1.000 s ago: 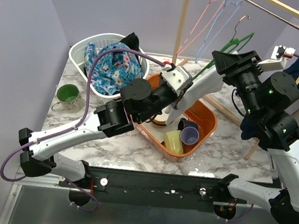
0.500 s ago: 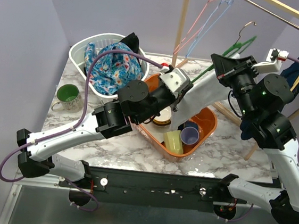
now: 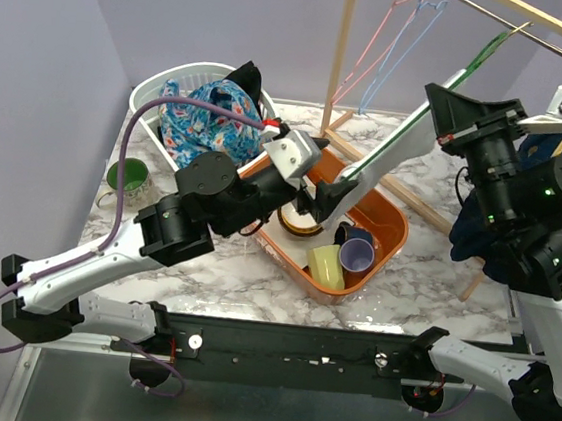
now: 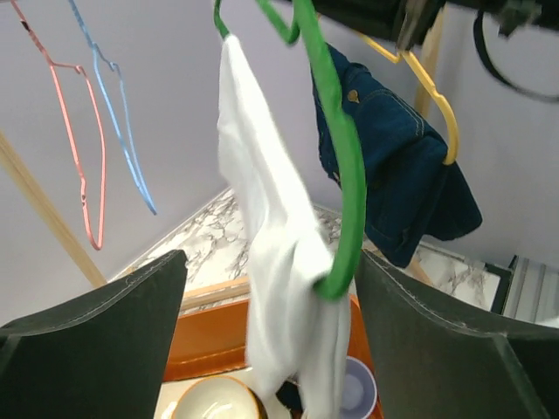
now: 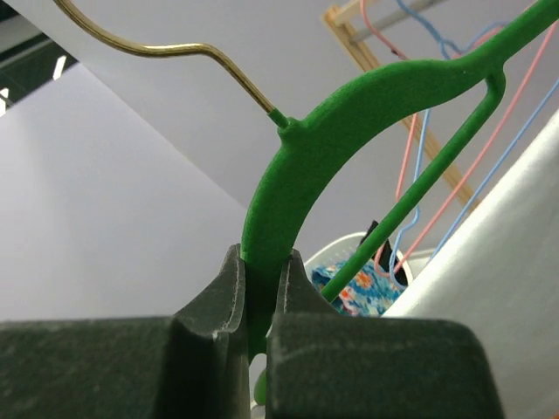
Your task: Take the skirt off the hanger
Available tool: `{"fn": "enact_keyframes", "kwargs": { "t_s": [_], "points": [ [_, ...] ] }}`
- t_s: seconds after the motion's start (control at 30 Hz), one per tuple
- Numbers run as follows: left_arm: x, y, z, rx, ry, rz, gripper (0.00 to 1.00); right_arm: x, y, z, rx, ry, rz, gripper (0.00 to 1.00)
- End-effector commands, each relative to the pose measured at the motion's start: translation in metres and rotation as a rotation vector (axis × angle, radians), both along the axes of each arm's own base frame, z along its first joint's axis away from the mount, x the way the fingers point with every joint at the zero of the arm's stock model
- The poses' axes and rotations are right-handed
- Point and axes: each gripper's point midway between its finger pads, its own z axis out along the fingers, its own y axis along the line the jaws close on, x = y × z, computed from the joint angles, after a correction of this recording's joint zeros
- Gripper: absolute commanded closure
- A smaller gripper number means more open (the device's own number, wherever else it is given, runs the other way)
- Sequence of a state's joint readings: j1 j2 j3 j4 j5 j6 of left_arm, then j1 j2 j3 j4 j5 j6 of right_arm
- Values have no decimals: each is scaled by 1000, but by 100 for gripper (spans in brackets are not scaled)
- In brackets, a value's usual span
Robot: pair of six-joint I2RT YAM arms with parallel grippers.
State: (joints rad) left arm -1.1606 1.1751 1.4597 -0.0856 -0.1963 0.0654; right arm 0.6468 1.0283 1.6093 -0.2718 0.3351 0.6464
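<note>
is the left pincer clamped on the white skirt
No, in the left wrist view the left pincer stands wide open, and the white skirt hangs from the green hanger in the gap between its fingers.

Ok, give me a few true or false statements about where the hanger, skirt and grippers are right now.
1. The right gripper is shut on the green hanger. True.
2. The left gripper is clamped on the white skirt. False: its jaws stand open on either side of it.
3. The skirt is off the hanger. False: it hangs on it.
4. The white basket holds a floral cloth. True.
5. The green mug sits in the basket. False: it stands on the table beside it.
</note>
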Motion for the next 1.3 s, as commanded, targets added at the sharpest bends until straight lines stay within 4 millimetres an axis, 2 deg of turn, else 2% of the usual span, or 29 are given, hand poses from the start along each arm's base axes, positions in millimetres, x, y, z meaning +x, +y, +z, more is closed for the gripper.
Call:
{"fn": "enact_keyframes", "kwargs": {
  "t_s": [0.0,0.17,0.37,0.5,0.8,1.1,1.27],
  "points": [
    [-20,8,-22,121,-40,-92,14,-31,-14,58,60,-153,33,99],
    [-23,15,-35,183,-47,-94,28,-47,-18,71,81,-190,68,99],
    [-33,20,-17,81,-63,-128,28,-55,-19,68,106,-192,95,99],
    [-39,16,-12,50,-65,-166,27,-56,-21,65,114,-185,96,99],
    [-35,8,-19,30,-45,-159,27,-45,-14,43,184,-126,108,99],
    [-37,-2,-25,20,-44,-193,27,-47,-20,38,230,-115,98,99],
    [-30,-6,-32,34,-34,-167,27,-47,-18,33,245,-107,107,99]
  ]
}}
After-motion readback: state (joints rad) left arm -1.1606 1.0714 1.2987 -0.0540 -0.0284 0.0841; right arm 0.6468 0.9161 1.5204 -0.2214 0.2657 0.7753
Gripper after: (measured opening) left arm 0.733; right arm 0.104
